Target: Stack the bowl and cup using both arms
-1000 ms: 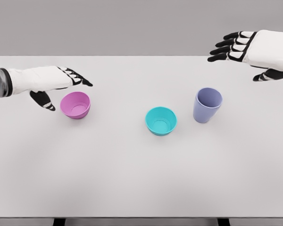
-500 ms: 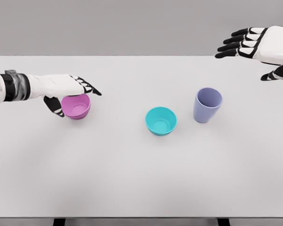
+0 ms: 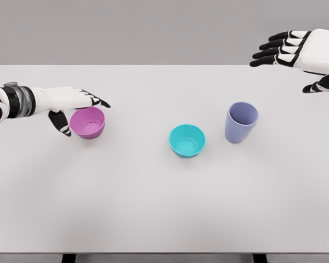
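Note:
A pink bowl [image 3: 89, 123] stands upright on the left of the white table [image 3: 153, 192]. My left hand [image 3: 77, 107] straddles its left rim: the fingers reach across the far edge and the thumb hangs at the near left side, spread and not closed on it. A teal bowl [image 3: 187, 141] sits near the table's middle. To its right stands a lavender cup [image 3: 240, 122], upright. My right hand [image 3: 293, 57] hovers open above the far right corner, well clear of the cup.
The table's far edge runs just behind both hands, with a plain grey wall beyond it. Its near edge lies at the bottom of the view, with dark legs below.
My left hand has slid in from the left and dropped onto the pink bowl's left rim. The right hand rose and drew back to the right, then held still.

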### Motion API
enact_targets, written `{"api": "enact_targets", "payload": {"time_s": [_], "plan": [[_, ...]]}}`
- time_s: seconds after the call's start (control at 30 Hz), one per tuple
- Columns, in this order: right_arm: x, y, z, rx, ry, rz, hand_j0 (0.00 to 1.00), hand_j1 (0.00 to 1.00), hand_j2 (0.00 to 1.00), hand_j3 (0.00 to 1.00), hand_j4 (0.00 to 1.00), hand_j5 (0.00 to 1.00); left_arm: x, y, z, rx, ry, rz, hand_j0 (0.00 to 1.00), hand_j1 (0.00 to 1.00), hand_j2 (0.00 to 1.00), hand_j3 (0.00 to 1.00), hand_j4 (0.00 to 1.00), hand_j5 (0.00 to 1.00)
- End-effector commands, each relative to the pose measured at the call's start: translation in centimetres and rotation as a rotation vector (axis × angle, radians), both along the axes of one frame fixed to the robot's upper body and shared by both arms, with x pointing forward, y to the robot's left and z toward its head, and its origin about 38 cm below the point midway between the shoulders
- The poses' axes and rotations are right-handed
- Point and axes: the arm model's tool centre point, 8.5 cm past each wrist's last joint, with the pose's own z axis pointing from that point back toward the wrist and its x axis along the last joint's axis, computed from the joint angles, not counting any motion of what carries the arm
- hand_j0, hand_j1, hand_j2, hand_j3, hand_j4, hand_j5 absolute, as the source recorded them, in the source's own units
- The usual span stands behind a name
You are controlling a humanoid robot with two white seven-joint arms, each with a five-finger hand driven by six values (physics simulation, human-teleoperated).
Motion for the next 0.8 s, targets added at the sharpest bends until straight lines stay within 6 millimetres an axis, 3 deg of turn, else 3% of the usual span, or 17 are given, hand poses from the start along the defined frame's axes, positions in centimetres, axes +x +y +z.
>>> {"api": "enact_targets", "payload": {"time_s": [0.0, 0.77], "plan": [[0.0, 0.0, 0.1, 0.005, -0.001, -0.002, 1.0, 1.0, 1.0, 1.0, 1.0, 1.0, 0.1, 0.2, -0.4, 0.007, 0.011, 0.033, 1.0, 1.0, 1.0, 1.0, 1.0, 1.0], [0.2, 0.7, -0.1, 0.034, 0.005, 0.019, 1.0, 1.0, 1.0, 1.0, 1.0, 1.0, 1.9, -0.6, -2.5, 0.011, 0.036, 0.062, 1.0, 1.0, 1.0, 1.0, 1.0, 1.0]]}}
